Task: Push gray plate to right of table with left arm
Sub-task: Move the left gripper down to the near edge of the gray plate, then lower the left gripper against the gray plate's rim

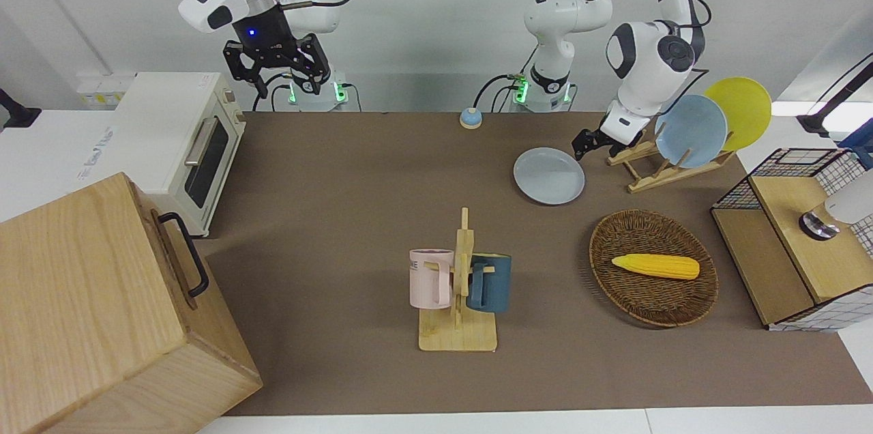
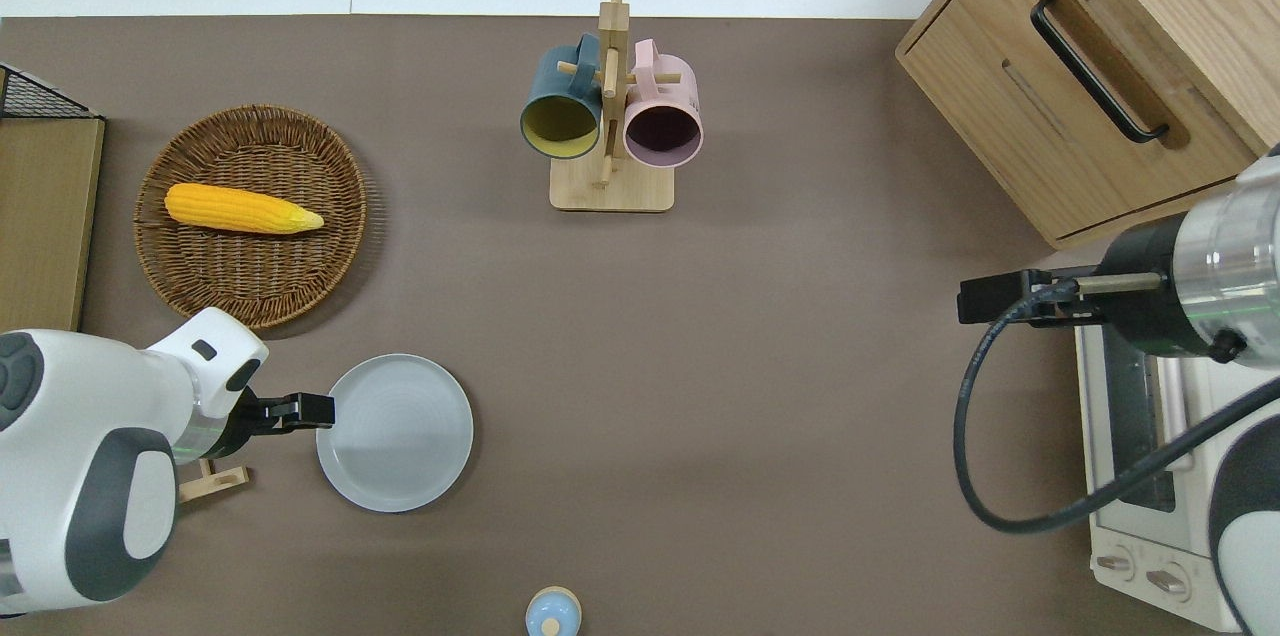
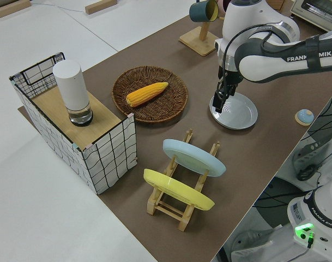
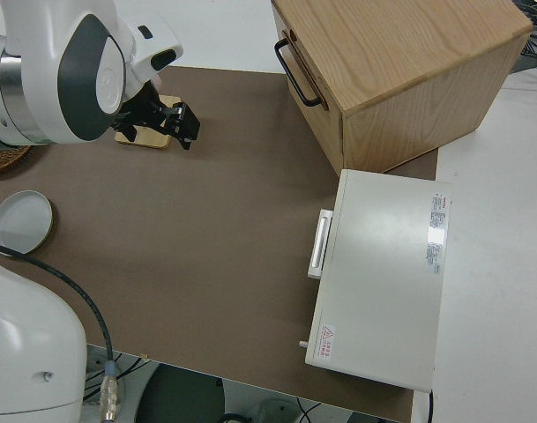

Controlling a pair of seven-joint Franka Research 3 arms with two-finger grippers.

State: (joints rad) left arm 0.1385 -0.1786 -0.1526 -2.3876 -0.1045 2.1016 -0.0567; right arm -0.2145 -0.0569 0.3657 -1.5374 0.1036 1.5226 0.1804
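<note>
The gray plate (image 2: 395, 432) lies flat on the brown tabletop (image 2: 700, 366), toward the left arm's end and on the half nearer to the robots. The wicker basket (image 2: 252, 215) with the yellow corn cob (image 2: 243, 209) in it is farther from the robots than the plate. The wooden dish rack (image 1: 658, 164) stands beside the plate, toward the left arm's end, and it holds a sky-blue plate (image 1: 690, 130) and a yellow plate (image 1: 738, 111), both leaning on edge.

The left arm (image 2: 90, 466) reaches low over the tabletop, and its claw (image 2: 312, 409) is above the rim of the gray plate, on the side that faces the left arm's end of the table. In the overhead view the tip is over the rim, not touching it (the left side view also shows it right above the plate's edge, pointing downward). I cannot tell if the fingers of this claw are open or closed.

The right arm is parked, and its claw (image 1: 278, 69) has the fingers spread apart and holds nothing.

The wooden mug stand (image 2: 610, 106) carries a dark blue mug (image 2: 560, 111) and a pink mug (image 2: 662, 116), and it is farther from the robots than the plate. A white toaster oven (image 1: 181, 140) and a wooden cabinet (image 1: 102, 311) are at the right arm's end of the table.
</note>
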